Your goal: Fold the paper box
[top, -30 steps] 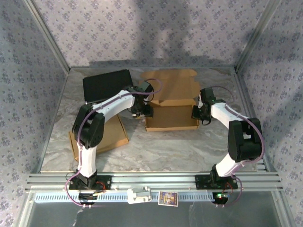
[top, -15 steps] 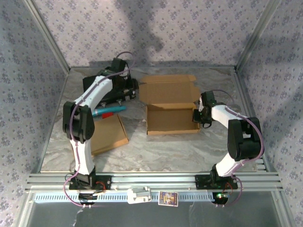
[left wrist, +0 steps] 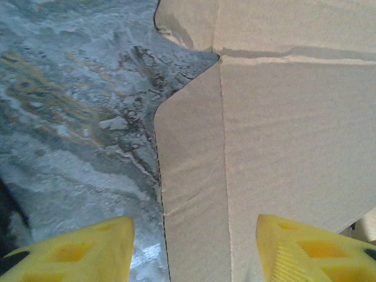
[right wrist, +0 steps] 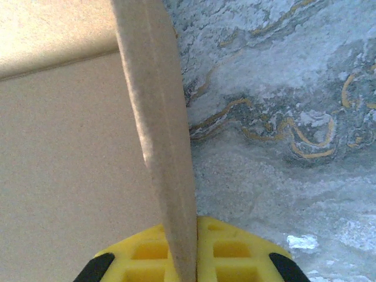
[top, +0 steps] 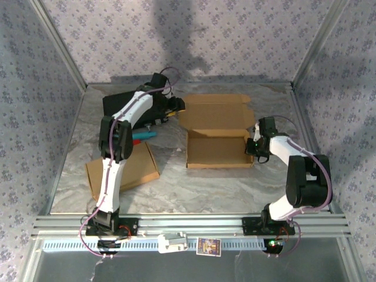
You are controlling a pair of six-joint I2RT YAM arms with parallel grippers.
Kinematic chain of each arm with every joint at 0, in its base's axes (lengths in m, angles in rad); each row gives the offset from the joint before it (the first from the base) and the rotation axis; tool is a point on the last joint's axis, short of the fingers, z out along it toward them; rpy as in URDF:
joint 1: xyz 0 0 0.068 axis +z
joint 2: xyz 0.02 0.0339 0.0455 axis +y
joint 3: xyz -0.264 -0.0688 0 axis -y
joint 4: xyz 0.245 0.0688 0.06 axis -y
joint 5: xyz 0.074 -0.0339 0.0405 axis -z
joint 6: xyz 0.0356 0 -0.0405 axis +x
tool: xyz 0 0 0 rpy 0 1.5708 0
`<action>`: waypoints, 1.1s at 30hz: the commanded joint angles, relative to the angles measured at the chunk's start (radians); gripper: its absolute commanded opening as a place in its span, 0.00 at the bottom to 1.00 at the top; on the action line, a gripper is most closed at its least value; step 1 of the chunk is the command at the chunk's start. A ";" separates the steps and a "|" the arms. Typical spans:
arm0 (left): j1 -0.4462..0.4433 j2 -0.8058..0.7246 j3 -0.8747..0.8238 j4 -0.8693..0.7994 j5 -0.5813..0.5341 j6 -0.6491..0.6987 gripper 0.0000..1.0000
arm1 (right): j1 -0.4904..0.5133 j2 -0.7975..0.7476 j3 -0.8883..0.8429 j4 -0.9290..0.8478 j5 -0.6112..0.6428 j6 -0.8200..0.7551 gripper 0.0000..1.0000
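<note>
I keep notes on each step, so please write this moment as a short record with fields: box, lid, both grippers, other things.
box: open, base upright
lid: folded back to the far side
left gripper: open, over the lid's left flap
right gripper: shut on the box's right wall
other: flat cardboard near left; teal pen behind it; black slab far left
</note>
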 commanded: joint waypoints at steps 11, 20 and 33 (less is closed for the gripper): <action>-0.014 0.120 0.167 -0.051 0.024 0.057 0.51 | -0.009 -0.017 0.001 -0.001 -0.059 -0.012 0.00; -0.039 0.125 0.210 -0.069 -0.023 0.086 0.24 | -0.006 -0.007 0.007 -0.001 -0.058 -0.010 0.00; -0.109 0.010 0.202 -0.106 -0.244 0.207 0.06 | 0.033 0.030 0.064 -0.016 0.001 0.062 0.00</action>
